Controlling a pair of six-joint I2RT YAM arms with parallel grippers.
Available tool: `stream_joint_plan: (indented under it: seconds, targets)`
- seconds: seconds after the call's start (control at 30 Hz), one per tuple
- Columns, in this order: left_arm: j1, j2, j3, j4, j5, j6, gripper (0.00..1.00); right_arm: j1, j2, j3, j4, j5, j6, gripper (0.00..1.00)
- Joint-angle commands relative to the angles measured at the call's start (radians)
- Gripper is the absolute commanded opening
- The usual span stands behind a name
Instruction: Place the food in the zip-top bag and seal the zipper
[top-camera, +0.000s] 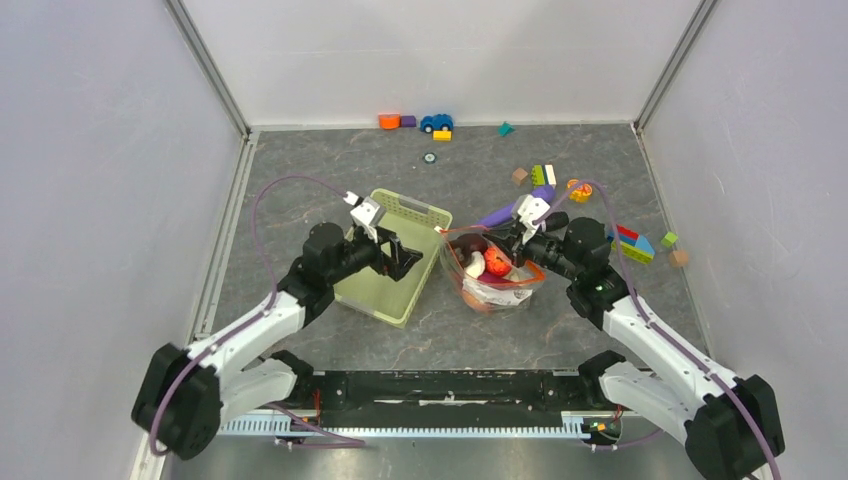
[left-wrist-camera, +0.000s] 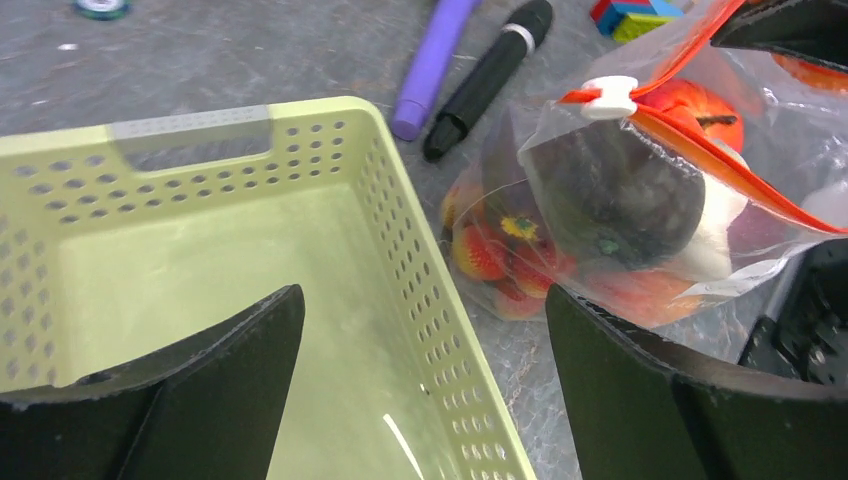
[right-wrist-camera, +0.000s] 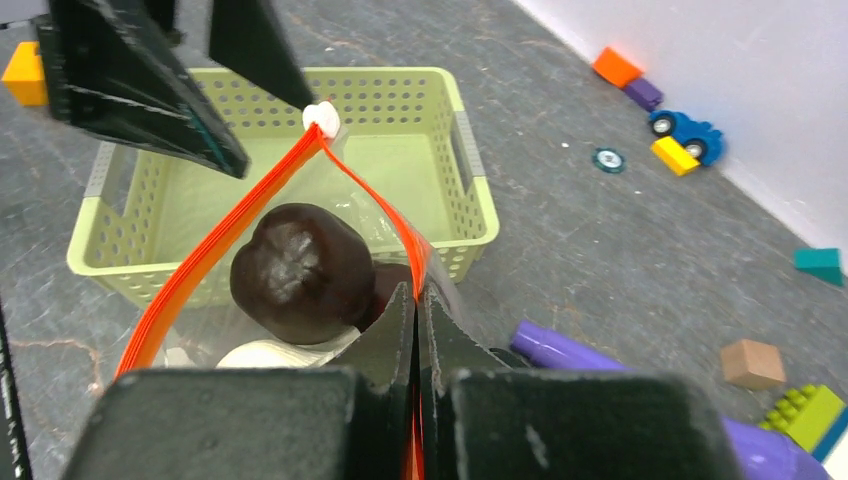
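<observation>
Your right gripper (right-wrist-camera: 415, 300) clamps the zipper (right-wrist-camera: 215, 258); your left gripper (left-wrist-camera: 422, 305) gapes empty. The zip-top bag (left-wrist-camera: 740, 250) looks limp, slippery: grasp the stiff white slider (left-wrist-camera: 610, 97) ahead-right of the left one.

Zip-top bag (left-wrist-camera: 770, 225): clear, colourless plastic. Zipper (right-wrist-camera: 243, 225): orange-red strip. Slider (left-wrist-camera: 610, 97): white.

Food in the bag:
- dark piece (right-wrist-camera: 300, 270), purple-brown
- apple (left-wrist-camera: 700, 110), red
- white piece (left-wrist-camera: 715, 235)
- small red pieces (left-wrist-camera: 480, 255) with yellow markings

Basket (left-wrist-camera: 190, 130): light green, walls patterned with regular rows of small round holes.

Table (top-camera: 300, 170): dark grey, marbled with pale veins.

Purple marker (left-wrist-camera: 430, 60): uniform colour. Black marker (left-wrist-camera: 490, 75): one pale band. Toy car (right-wrist-camera: 685, 135): blue.
</observation>
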Motion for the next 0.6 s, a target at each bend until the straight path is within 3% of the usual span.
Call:
stream_joint_plan:
  seconds: [0.0,0.27,0.47,0.57]
  targets:
    - [0.059,0.175,0.136,0.194,0.360,0.114,0.93,-0.028,0.055,0.084,-0.003,-0.158,0.008,0.00]
    - [0.077,0.427,0.277,0.289,0.679,0.121,0.69,-0.041,0.072,0.081,0.005,-0.165,0.015,0.00]
    - [0.077,0.554,0.275,0.492,0.748,0.026,0.51,-0.047,0.083,0.086,-0.004,-0.146,0.017,0.00]
    - [0.077,0.603,0.276,0.589,0.790,-0.030,0.47,-0.046,0.085,0.086,-0.008,-0.150,0.019,0.00]
